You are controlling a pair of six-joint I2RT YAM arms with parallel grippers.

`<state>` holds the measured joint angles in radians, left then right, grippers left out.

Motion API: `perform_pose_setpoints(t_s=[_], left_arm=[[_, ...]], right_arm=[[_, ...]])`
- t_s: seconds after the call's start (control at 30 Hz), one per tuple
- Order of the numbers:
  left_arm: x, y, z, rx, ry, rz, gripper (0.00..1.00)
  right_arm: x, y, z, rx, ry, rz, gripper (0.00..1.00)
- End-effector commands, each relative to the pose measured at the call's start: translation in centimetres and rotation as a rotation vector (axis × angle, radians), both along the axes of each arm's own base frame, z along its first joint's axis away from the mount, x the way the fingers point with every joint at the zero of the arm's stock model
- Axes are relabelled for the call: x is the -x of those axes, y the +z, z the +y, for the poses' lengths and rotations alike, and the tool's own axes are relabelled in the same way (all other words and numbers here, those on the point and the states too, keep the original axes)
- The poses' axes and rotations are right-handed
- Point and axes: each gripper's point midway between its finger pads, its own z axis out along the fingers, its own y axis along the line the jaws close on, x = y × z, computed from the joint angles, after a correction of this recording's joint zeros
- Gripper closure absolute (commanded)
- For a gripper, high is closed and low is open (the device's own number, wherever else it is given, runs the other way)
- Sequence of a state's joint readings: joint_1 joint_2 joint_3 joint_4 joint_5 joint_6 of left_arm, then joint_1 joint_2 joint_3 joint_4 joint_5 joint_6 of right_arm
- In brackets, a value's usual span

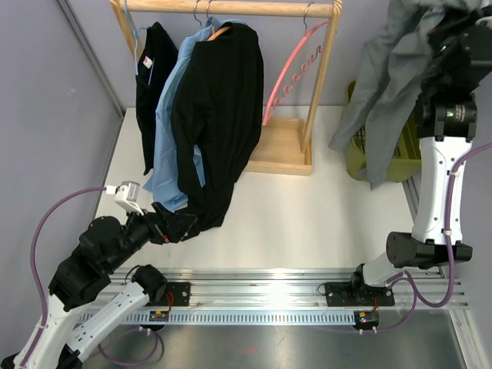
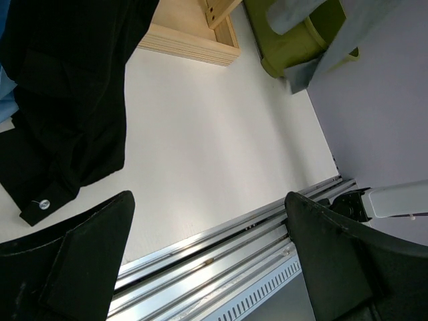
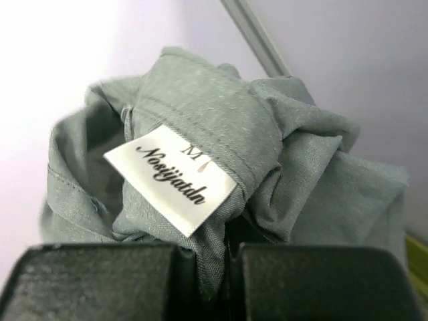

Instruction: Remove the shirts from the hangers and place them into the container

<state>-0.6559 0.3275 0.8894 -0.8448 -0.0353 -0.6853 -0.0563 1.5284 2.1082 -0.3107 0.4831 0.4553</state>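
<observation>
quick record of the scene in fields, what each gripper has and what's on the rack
right gripper: shut on grey shirt, raised over container
left gripper: open, empty, beside front black shirt cuff
hanging on rack: front black shirt, light blue shirt, rear black shirt
pink hanger: bare, hung on rack
container: olive-green, right of rack

- The rack (image 1: 286,150) stands at the table's (image 1: 307,215) rear, left of centre.
- Three shirts (image 1: 219,115) hang from its rail (image 1: 231,8), a bare hanger (image 1: 281,71) to their right.
- The container (image 1: 355,163) sits right of the rack, a fourth shirt (image 1: 384,84) hanging over it (from the right jaws).
</observation>
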Motion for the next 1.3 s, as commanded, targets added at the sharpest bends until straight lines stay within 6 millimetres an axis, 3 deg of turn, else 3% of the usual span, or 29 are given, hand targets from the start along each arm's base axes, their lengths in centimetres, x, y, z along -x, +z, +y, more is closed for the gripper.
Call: perform_pose_setpoints(t_s=[0.0,0.03,0.07,0.13,0.17,0.2,0.3,0.33,0.4,0.43,0.47,0.53,0.6,0.63,0.67,0.7,0.8,0.93,1.0,1.07,1.1,1.13,1.27], left_arm=[[0.0,1.2,-0.3,0.014,-0.019,-0.031,0.01],[0.0,1.1,-0.2,0.01,-0.014,-0.028,0.01],[-0.1,1.0,-0.1,0.007,-0.008,-0.026,0.01],[-0.1,0.6,0.0,0.003,-0.001,-0.022,0.01],[-0.2,0.1,0.0,-0.002,0.002,-0.012,0.01],[-0.2,-0.1,0.0,-0.003,0.004,-0.009,0.01],[-0.5,-1.1,-0.3,-0.006,0.005,0.01,0.01],[-0.5,-1.3,-0.4,-0.005,0.001,0.016,0.01],[-0.6,-1.6,-0.5,-0.007,0.001,0.024,0.01],[-0.6,-1.9,-0.6,-0.008,0.002,0.033,0.01],[-0.6,-2.1,-0.6,-0.01,0.003,0.037,0.01],[-0.6,-2.4,-0.5,-0.012,0.008,0.045,0.01],[-0.5,-2.9,-0.4,-0.017,0.012,0.055,0.01],[-0.5,-3.0,-0.3,-0.018,0.014,0.056,0.01],[-0.5,-3.2,-0.3,-0.02,0.016,0.062,0.01],[-0.4,-3.4,-0.2,-0.026,0.019,0.067,0.01],[-0.3,-3.6,0.1,-0.03,0.029,0.073,0.01],[-0.5,-4.2,0.0,-0.03,0.035,0.08,0.01],[-0.7,-4.4,-0.4,-0.025,0.026,0.084,0.01],[-0.9,-4.3,-0.9,-0.012,0.012,0.083,0.01],[-1.0,-4.4,-1.1,-0.008,0.009,0.088,0.01],[-0.9,-4.4,-1.4,0.0,-0.003,0.091,0.01],[-1.1,-4.4,-1.8,0.019,-0.01,0.088,0.01]], right_arm=[[9.2,16.8,2.5,0.151,0.087,-0.58,1.0],[8.9,17.5,2.4,0.157,0.082,-0.607,1.0],[12.3,20.4,2.5,0.177,0.065,-0.717,1.0],[14.8,22.5,2.5,0.2,0.039,-0.827,1.0],[15.0,22.8,2.4,0.217,0.022,-0.841,1.0],[14.9,22.8,2.2,0.219,0.002,-0.843,1.0],[10.3,20.6,1.0,0.226,-0.045,-0.735,1.0],[6.3,18.1,0.5,0.214,-0.047,-0.637,1.0],[2.4,14.6,-0.7,0.2,-0.089,-0.533,1.0],[-1.3,10.8,-1.4,0.177,-0.104,-0.443,1.0],[-3.1,8.6,-2.0,0.165,-0.12,-0.391,1.0],[-8.2,1.4,-4.0,0.113,-0.175,-0.215,1.0],[-11.6,-3.9,-4.9,0.061,-0.181,-0.106,1.0],[-14.5,-9.2,-5.5,0.021,-0.171,0.005,1.0],[-16.0,-11.7,-5.8,0.008,-0.154,0.064,1.0],[-18.7,-16.5,-6.0,-0.013,-0.133,0.159,1.0],[-20.2,-20.2,-6.4,-0.068,-0.105,0.294,1.0],[-19.2,-17.7,-6.5,-0.081,-0.117,0.227,1.0],[-18.6,-17.8,-6.8,-0.092,-0.143,0.249,1.0],[-17.7,-19.5,-6.7,-0.109,-0.152,0.361,1.0],[-17.5,-20.4,-6.8,-0.126,-0.162,0.4,1.0],[-16.5,-23.5,-6.7,-0.154,-0.176,0.519,1.0],[-13.9,-31.2,-6.2,-0.211,-0.197,0.764,1.0]])
